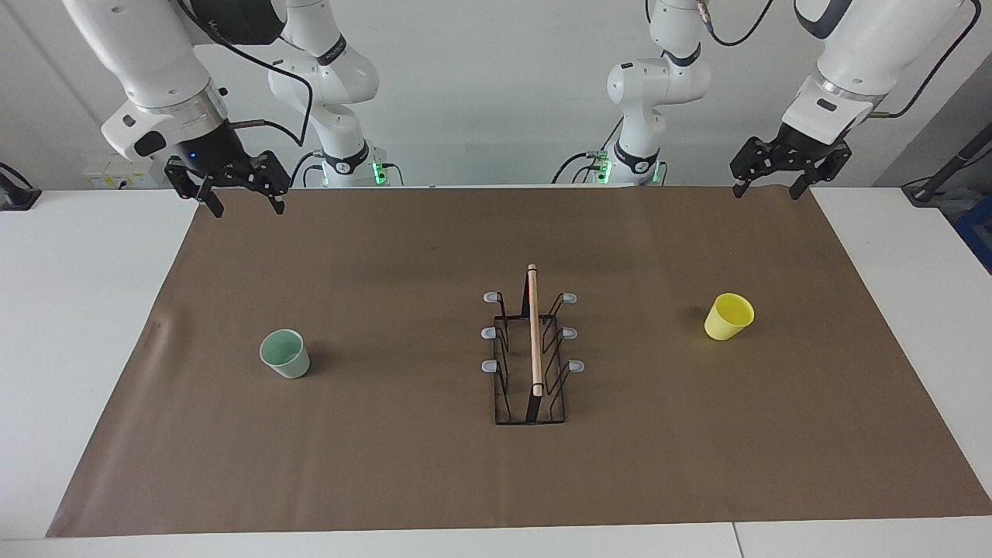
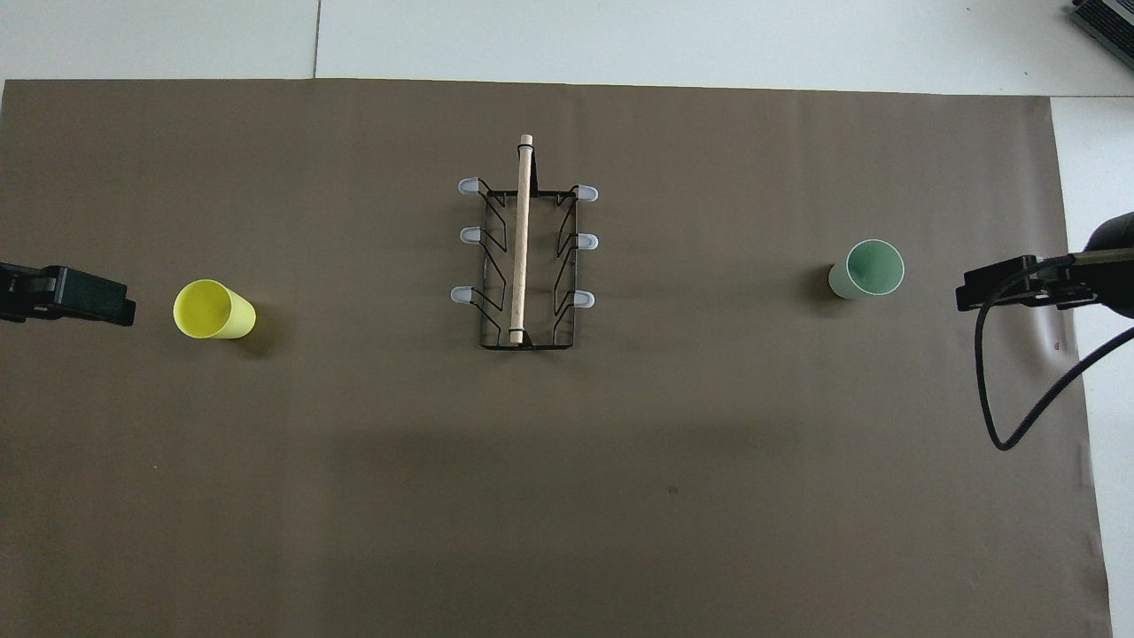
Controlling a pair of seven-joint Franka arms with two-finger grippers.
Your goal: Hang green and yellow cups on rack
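Observation:
The pale green cup [image 1: 284,354] [image 2: 866,269] stands upright, mouth up, on the brown mat toward the right arm's end. The yellow cup [image 1: 728,316] [image 2: 213,309] stands mouth up toward the left arm's end. Between them sits the black wire rack [image 1: 533,356] [image 2: 523,248] with a wooden rod along its top and grey-tipped prongs on both sides; no cup hangs on it. My right gripper [image 1: 249,209] hangs open and empty over the mat, at its own end. My left gripper [image 1: 766,194] hangs open and empty over the mat, at its own end.
The brown mat [image 1: 387,465] covers most of the white table [image 1: 77,310]. A black cable [image 2: 983,390] loops down from the right arm over the mat's end. A dark object [image 2: 1103,22] lies at the table's corner farthest from the robots, at the right arm's end.

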